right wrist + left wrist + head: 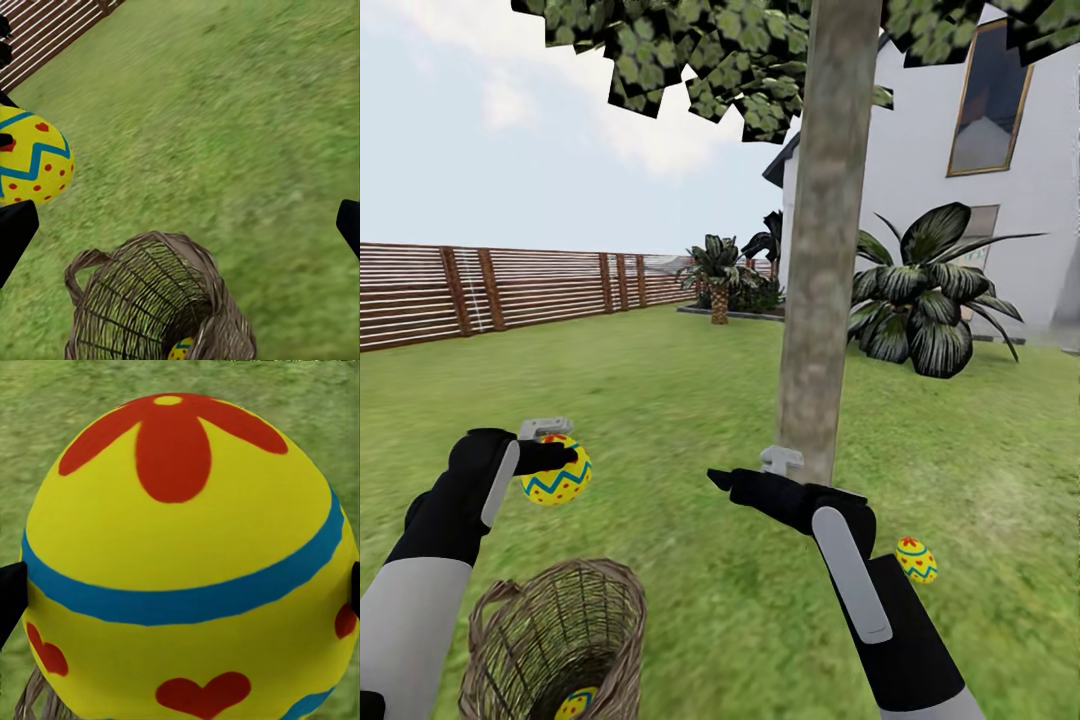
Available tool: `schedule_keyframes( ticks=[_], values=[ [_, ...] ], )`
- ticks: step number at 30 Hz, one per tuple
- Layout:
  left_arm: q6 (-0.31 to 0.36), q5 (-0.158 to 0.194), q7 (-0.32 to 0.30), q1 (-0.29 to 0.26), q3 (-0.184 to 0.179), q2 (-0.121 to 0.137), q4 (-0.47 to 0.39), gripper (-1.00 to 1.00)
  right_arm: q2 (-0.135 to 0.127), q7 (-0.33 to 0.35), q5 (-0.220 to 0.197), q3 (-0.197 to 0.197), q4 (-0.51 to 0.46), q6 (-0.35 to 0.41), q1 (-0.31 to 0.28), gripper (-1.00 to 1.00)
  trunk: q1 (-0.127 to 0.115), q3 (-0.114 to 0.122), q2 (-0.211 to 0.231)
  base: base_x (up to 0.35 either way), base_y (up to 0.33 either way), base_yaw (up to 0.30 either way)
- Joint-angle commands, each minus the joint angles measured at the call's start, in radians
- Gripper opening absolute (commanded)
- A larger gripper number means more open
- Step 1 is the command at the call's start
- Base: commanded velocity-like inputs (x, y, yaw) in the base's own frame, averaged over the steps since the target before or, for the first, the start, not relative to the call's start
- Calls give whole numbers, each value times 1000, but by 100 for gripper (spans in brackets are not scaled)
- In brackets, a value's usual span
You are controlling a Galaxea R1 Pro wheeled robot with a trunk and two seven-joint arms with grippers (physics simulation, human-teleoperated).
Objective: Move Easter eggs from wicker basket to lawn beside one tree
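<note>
Three eggs sit in three different places at this moment. One egg (557,471) is clamped between the fingers of the left gripper (555,462), held in the air just above and slightly forward of the wicker basket (555,630); in the left wrist view that egg (184,562) shows with a dark fingertip (10,596) pressed against each flank, so the grip is across its middle. A second egg (577,703) lies deep in the basket below that gripper, also visible from the right wrist camera (180,349). The third egg (916,560) rests on the lawn (690,420) just to the outer side of the right forearm, close to the foot of the tree (815,280). The right gripper (745,478) holds nothing, its fingers spread wide, and it hangs near the trunk base. These eggs look hard, smooth and light, so they are likely to slip or roll; taking one across its widest band, as the left gripper does, seems safest. The egg in the basket will probably need a reach straight down past the stiff woven rim.
</note>
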Motion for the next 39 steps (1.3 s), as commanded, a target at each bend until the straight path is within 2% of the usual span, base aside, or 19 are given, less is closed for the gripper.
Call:
schedule_keyframes(
  ticks=[1,11,24,31,39],
  values=[
    [4,5,1,-1,0,0,-1,-100,1,-10,-11,1,-1,3,-1,100,-4,2,7,0,0,-29],
    [4,5,2,-2,-1,1,1,-100,1,-11,-12,1,-1,3,-1,100,-42,35,77,0,0,-27],
    [4,5,2,-3,-1,-1,11,-100,0,-11,-14,-1,-1,3,-1,100,-92,90,168,0,0,-205],
    [4,6,47,-3,0,-12,14,-100,0,-11,-14,-1,-1,3,-1,100,-119,115,217,0,0,-96],
    [4,6,49,-4,0,-13,14,-100,1,-10,-14,-1,-1,3,-1,100,-150,142,273,0,0,-47]
  ],
)
